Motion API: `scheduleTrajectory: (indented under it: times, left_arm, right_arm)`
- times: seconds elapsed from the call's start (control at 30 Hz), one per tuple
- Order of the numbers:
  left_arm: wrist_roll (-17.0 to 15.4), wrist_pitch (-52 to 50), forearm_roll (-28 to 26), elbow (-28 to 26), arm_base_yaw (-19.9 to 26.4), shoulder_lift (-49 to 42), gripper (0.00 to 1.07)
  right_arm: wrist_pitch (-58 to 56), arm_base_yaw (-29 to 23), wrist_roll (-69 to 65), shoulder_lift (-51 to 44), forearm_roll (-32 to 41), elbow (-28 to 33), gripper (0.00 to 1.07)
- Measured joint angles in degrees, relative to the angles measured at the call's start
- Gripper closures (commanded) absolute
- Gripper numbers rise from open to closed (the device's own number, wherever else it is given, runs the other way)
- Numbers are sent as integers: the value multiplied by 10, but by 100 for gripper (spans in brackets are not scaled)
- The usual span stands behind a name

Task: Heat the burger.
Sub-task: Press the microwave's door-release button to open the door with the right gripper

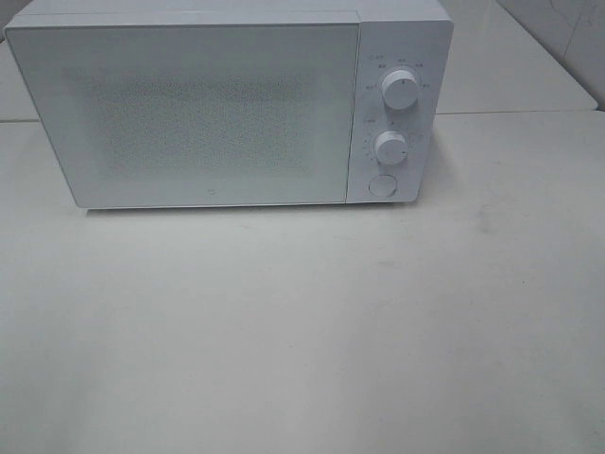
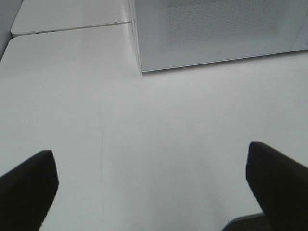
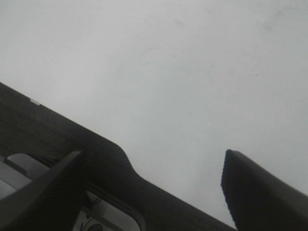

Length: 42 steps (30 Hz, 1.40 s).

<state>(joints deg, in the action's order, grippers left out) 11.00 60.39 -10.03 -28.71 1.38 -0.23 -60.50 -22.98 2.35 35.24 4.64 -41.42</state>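
Note:
The burger is out of view in all three frames. A white microwave stands at the back of the white table with its door shut. My left gripper is open over bare tabletop, its dark fingers wide apart, facing the microwave's lower front corner. My right gripper is open too, with nothing between its fingers, hanging above bare table near a dark edge. Neither arm shows in the exterior high view.
The microwave has two round knobs and a round button on its right panel. A second white table abuts behind. A dark strip with equipment below runs across the right wrist view.

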Motion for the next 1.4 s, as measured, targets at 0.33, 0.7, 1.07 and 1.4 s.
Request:
scheduleTrajectory:
  times: [0.33, 0.7, 1.07, 1.4]
  left_arm:
    - [0, 1, 0, 0, 0, 0, 6]
    - [0, 1, 0, 0, 0, 0, 6]
    - [0, 1, 0, 0, 0, 0, 6]
    - [0, 1, 0, 0, 0, 0, 6]
  right_arm:
    - [-17, 73, 0, -177, -13, 73, 31]
    - [1, 147, 0, -344, -14, 123, 31]
    - [6, 151, 0, -354, -14, 123, 31]
    - [10, 151, 0, -354, -14, 123, 31]
